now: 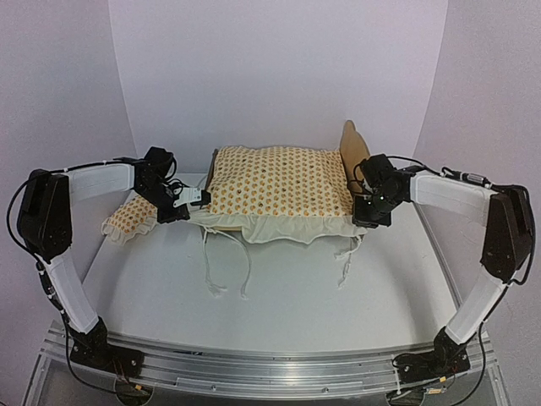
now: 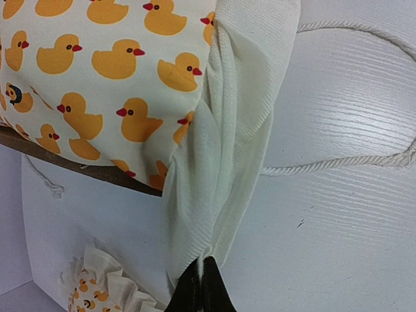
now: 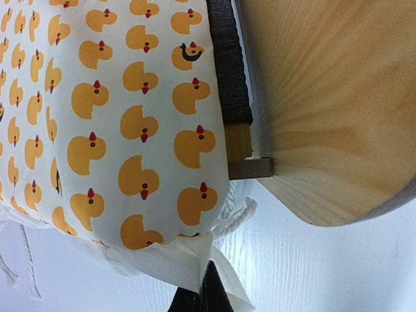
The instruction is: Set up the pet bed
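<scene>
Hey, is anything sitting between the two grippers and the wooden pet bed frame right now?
Yes. The duck-print mattress cushion lies on top of the pet bed and covers most of it. The left gripper and right gripper are each shut on the cushion's cream fabric at a near corner, not on the wood.

The whole table [image 1: 279, 313] is viewed from above and behind, facing the back wall [image 1: 279, 68]. Each wrist view is taken at close range: a cushion [image 2: 97, 78] corner is framed just beyond the left fingers [image 2: 188, 296] and, at the opposite end, just beyond the right fingers [image 3: 218, 296]. That cushion is shared by all three views.
</scene>
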Motion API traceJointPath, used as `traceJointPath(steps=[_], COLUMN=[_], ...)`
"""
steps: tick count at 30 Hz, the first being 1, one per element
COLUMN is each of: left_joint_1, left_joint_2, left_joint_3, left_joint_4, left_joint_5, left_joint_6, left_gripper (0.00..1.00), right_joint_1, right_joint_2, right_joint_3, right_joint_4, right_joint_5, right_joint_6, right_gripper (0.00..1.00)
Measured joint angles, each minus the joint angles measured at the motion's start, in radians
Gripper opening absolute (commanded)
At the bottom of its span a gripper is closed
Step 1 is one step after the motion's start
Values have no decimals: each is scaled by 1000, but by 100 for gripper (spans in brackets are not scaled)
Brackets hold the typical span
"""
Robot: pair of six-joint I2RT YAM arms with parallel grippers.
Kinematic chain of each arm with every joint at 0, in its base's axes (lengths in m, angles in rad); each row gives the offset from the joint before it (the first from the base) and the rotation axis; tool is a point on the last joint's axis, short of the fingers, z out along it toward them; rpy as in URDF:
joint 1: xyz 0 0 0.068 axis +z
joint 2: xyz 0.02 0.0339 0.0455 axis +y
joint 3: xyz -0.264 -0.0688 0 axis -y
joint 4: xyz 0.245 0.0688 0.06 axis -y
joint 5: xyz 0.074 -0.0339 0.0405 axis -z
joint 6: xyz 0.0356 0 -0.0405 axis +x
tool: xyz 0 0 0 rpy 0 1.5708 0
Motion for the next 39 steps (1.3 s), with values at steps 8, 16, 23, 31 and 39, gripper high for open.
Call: traceJointPath(steps=[8,16,23,31,39], left_joint_1=[-7,-32,-23,40,172], left_joint_2=[-15,-21,-10,-156,-146], left_joint_3=[-87,-147,-91,-77,20], left_joint_4=[12,41,-13,-250,-215], left_joint_5=[11,8,22,134,53], left_joint_6=[22,19,11,123,-152], left_gripper=[0,13,59,81,93], right_joint_1=[-10,-13,-22,-31,-33], right_joint_2=[23,52,55,-50,-203], right_joint_3=[1,1,1,0,25], right_joint_4=[6,6,-3,-51,-78], right_joint_5=[-15,-17,-7,-72,-223], right_joint_6=[1,6,13,25,9], right_gripper=[0,10,48,72,72])
